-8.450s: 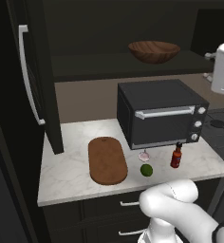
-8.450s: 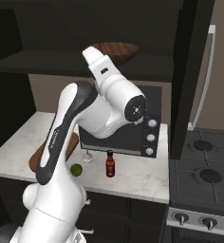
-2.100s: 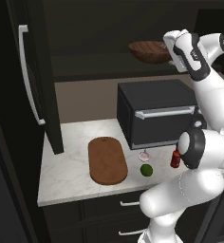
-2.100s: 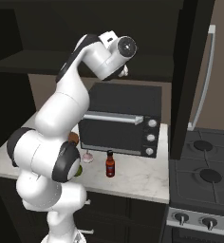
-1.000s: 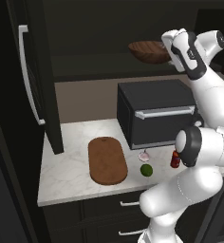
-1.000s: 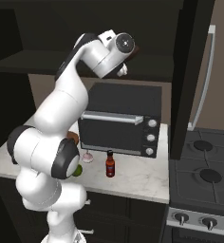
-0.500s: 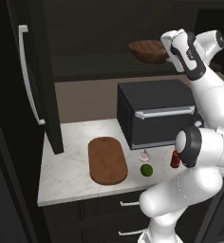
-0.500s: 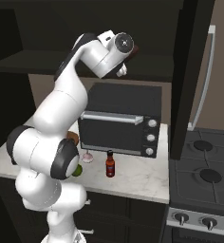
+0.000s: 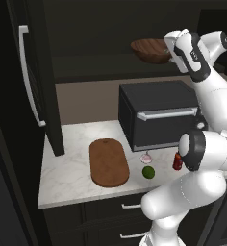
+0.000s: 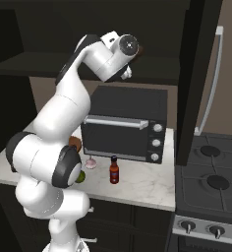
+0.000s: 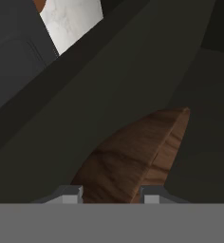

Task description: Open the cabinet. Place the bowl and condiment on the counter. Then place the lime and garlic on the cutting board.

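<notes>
The cabinet's left door (image 9: 36, 72) stands swung open. On its shelf sits the brown wooden bowl (image 9: 149, 50), and my gripper (image 9: 169, 48) is at the bowl's right rim. In the hand view the bowl (image 11: 133, 156) fills the gap between my fingertips, with the gripper (image 11: 111, 197) shut on its rim. Down on the marbled counter (image 9: 67, 178) lie the cutting board (image 9: 108, 162), the garlic (image 9: 146, 157), the lime (image 9: 148, 172) and the red condiment (image 9: 177, 161). From the right side the condiment (image 10: 114, 171) stands in front of the oven, with the garlic (image 10: 91, 163) to its left.
A black toaster oven (image 9: 156, 115) stands on the counter directly under the bowl's shelf. The cabinet's right door (image 10: 199, 74) hangs open beside it. A stove top (image 10: 211, 182) lies to the right of the counter. Drawers with short handles (image 9: 130, 206) run below.
The gripper's jaws have closed from wide open onto the bowl's rim. The arm has edged slightly to the right, and the bowl with it; nothing on the counter has moved.
</notes>
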{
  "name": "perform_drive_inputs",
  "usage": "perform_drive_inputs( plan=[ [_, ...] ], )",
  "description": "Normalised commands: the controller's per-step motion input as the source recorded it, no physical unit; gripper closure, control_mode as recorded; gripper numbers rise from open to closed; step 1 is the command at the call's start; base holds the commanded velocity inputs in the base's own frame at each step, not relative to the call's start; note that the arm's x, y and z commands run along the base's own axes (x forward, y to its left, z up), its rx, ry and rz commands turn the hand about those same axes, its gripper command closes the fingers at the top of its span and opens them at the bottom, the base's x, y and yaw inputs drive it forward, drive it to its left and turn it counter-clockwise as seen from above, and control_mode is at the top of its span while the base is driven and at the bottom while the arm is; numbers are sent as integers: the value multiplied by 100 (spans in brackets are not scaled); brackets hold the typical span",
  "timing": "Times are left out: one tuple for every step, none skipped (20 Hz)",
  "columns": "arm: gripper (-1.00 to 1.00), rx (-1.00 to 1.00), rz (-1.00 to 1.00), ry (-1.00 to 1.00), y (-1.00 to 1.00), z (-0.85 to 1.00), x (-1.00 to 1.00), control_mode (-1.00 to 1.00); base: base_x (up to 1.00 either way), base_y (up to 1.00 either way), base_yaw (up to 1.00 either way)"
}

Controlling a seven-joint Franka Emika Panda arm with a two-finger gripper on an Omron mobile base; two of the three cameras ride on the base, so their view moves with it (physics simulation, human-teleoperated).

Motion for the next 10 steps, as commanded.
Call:
perform_drive_inputs(
  plan=[
    [100, 0, 0, -11, 0, 0, -17, -100, 0, 0, 0],
    [100, 0, 0, -11, 0, 0, -17, -100, 0, 0, 0],
    [100, 0, 0, -14, 0, 0, -17, -100, 0, 0, 0],
    [100, 0, 0, -15, 0, 0, -19, -100, 0, 0, 0],
    [100, 0, 0, -17, 0, 0, -24, -100, 0, 0, 0],
    [100, 0, -1, -16, 0, 0, -22, -100, 0, 0, 0],
    [100, 0, -1, -15, 0, 0, -24, -100, 0, 0, 0],
    [100, 0, -1, -14, 0, 0, -21, -100, 0, 0, 0],
    [100, 0, 0, -13, 0, 0, -21, -100, 0, 0, 0],
    [100, 0, 0, -12, 0, 0, -21, -100, 0, 0, 0]
  ],
)
